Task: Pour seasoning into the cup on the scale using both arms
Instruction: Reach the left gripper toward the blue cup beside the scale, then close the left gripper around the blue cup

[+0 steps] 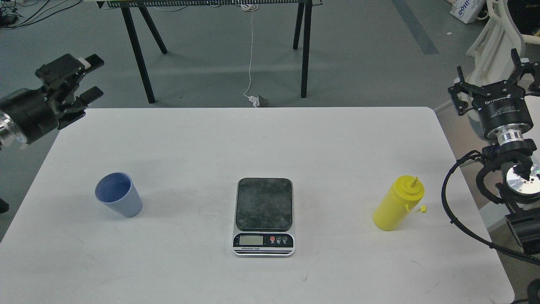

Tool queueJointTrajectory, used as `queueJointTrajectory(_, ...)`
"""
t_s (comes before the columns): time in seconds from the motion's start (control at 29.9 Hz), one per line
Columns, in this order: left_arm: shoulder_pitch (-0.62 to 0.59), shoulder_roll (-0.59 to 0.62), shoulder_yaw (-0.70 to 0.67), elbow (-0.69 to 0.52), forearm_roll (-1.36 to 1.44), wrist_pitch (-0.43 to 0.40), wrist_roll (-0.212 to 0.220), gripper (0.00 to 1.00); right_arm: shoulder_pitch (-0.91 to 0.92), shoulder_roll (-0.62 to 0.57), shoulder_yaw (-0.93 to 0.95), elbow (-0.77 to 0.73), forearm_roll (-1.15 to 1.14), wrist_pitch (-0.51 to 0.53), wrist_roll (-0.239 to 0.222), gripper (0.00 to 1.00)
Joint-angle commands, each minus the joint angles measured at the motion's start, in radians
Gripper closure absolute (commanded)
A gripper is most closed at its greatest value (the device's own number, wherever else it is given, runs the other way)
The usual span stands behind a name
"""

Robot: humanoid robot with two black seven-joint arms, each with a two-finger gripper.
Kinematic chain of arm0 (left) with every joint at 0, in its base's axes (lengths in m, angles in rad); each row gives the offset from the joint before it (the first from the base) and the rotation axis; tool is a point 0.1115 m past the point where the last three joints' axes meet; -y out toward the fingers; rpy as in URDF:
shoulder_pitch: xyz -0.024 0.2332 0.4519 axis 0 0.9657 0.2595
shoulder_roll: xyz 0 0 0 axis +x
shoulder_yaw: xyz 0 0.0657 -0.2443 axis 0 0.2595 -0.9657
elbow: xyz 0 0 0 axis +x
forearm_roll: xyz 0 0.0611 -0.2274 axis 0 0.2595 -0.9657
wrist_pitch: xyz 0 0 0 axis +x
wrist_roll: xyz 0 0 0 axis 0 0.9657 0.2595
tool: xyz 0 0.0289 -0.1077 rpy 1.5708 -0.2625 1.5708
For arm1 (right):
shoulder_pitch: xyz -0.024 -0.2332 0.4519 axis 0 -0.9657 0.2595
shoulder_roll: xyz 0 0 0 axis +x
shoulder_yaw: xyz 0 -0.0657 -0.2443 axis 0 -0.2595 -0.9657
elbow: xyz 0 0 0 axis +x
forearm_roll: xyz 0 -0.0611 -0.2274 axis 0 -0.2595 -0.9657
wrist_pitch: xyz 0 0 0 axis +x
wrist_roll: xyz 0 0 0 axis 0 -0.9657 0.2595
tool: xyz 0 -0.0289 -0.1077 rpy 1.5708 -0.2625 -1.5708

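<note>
The light-blue ribbed cup (118, 194) stands upright on the white table (261, 139), left of centre. The scale (263, 215) lies at the middle with nothing on its dark platform. The yellow seasoning bottle (398, 204) stands upright at the right, nozzle up, its small cap hanging off. My left gripper (93, 77) is open and empty, high over the table's far left corner, far from the cup. My right gripper (492, 77) is open and empty, off the table's right edge, behind and above the bottle.
A black-legged trestle table (143, 50) stands on the grey floor behind the table, with a white cable (251, 55) hanging to a plug. White furniture (498, 38) stands at the far right. Black cable loops (453, 202) hang from my right arm beside the table edge.
</note>
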Motion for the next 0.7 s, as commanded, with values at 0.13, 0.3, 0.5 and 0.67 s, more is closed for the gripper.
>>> queueJointTrajectory(0.13, 0.065, 0.015, 0.089, 0.006, 0.579, 0.253, 0.002, 0.11, -0.04, -0.033, 0.033, 0.012, 0.0, 0.0, 0.001, 0.0)
queueJointTrajectory(0.3, 0.06, 0.013, 0.221, 0.104, 0.759, 0.323, 0.003, 0.23, -0.046, -0.056, 0.05, 0.017, 0.0, 0.0, 0.001, 0.0)
queueJointTrajectory(0.5, 0.059, -0.023, 0.319, 0.15, 0.77, 0.346, 0.004, 0.33, -0.06, -0.062, 0.057, 0.032, 0.0, 0.0, 0.001, 0.0)
queueJointTrajectory(0.67, 0.062, -0.091, 0.334, 0.222, 0.771, 0.346, 0.012, 0.38, -0.06, -0.062, 0.068, 0.034, 0.0, 0.0, 0.001, 0.0)
